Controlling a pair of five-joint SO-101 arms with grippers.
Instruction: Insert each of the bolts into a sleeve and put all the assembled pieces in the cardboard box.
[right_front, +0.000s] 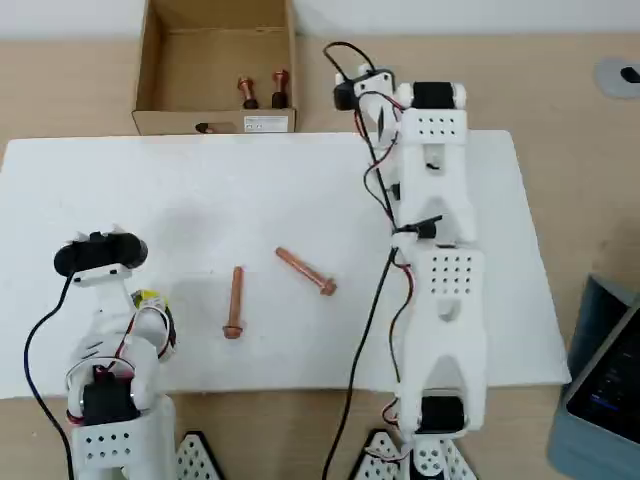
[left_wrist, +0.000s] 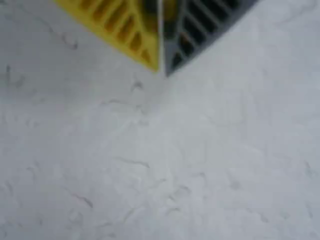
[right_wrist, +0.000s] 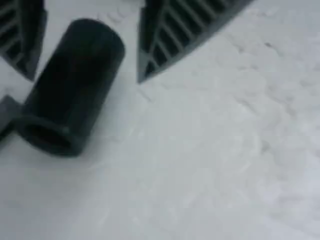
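— What can't you make out?
— From above, my white right arm (right_front: 440, 250) hides my right claw (right_wrist: 85, 77) and the short black plastic sleeve (right_wrist: 70, 90), so where on the white sheet (right_front: 150, 200) they are, I cannot tell. My left claw (left_wrist: 161, 67) is cut off to its tips, one yellow, one grey, clenched on nothing by the sheet's left edge.
— And the sleeve?
— On its side between my right claw's spread fingers. One copper bolt (right_front: 235, 300) and a second copper bolt (right_front: 305, 271) lie mid-sheet; two sleeved bolts (right_front: 247, 92) stand in the brown cardboard box (right_front: 170, 122).
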